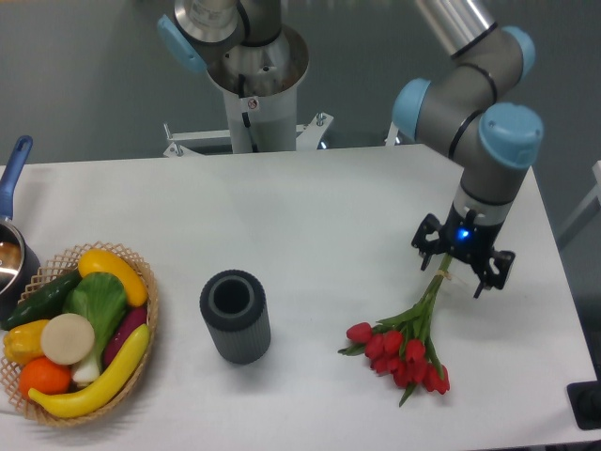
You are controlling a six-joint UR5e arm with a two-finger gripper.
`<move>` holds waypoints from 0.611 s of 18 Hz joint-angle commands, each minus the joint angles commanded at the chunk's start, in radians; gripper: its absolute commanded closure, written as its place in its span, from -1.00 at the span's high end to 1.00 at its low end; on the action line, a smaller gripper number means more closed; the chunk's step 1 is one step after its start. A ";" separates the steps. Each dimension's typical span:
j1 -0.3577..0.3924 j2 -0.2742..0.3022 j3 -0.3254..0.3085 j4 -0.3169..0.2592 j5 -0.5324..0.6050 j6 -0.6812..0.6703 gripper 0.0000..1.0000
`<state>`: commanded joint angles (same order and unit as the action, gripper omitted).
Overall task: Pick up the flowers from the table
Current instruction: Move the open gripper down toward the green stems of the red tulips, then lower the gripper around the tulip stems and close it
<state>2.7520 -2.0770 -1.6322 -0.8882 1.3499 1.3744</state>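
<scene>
**Flowers: pre-grasp, hand over stem ends**

Flowers [406, 349] lying flat on the bench [319, 216], right of centre, toward the front edge. Red heads bunched at the lower end; thin green stems running up and to the right, converging at the tied end. Not yet lifted.

Hand [461, 270] positioned directly over the upper stem ends, pointing down. Fingers spread apart, one on each side of the stems, with the stem tips showing between them. Nothing gripped. Contact between fingers and stems: none yet. Height of fingertips above the bench surface: cannot tell from this view.

Status, as judged: whether any of the approach is left, likewise unclear; closing on the stems and lifting remain. Thin stems likely to need a full closure and a grip square across the bundle; a hold this far from the heads likely to let the heavy end droop on the lift.

Elsewhere on the bench, well apart from the flowers: dark cylinder [235, 316] standing near the middle; basket [146, 315] of vegetables at the left; pot [13, 246] at the far left edge.
</scene>
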 joint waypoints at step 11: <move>-0.002 -0.061 0.003 0.026 0.005 0.003 1.00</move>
<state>2.7504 -2.1383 -1.6291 -0.8622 1.3545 1.3775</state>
